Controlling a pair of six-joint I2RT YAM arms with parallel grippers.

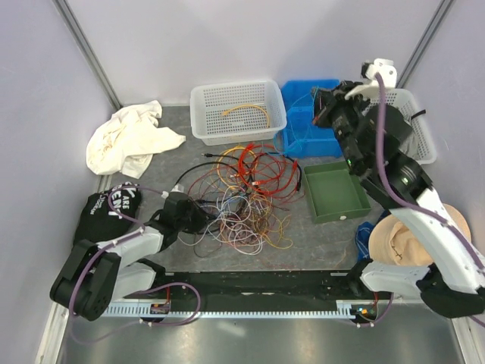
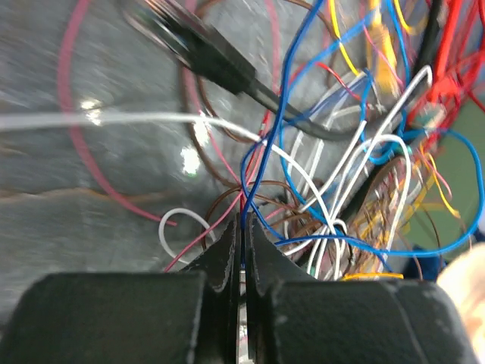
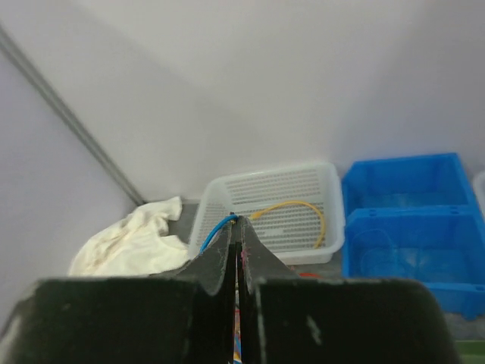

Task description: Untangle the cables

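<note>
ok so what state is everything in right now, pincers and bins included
cable pile, tangled in loose loops
left pincer, shut on a blue cable from the pile
right pincer, raised, shut on a thin blue wire
white basket, upright, one yellow cable inside
white cloth, crumpled

The cables (image 1: 242,201) crowd the table (image 1: 318,246) middle; white basket (image 1: 239,134) behind, green tray (image 1: 337,193) right, near strip open.
</note>
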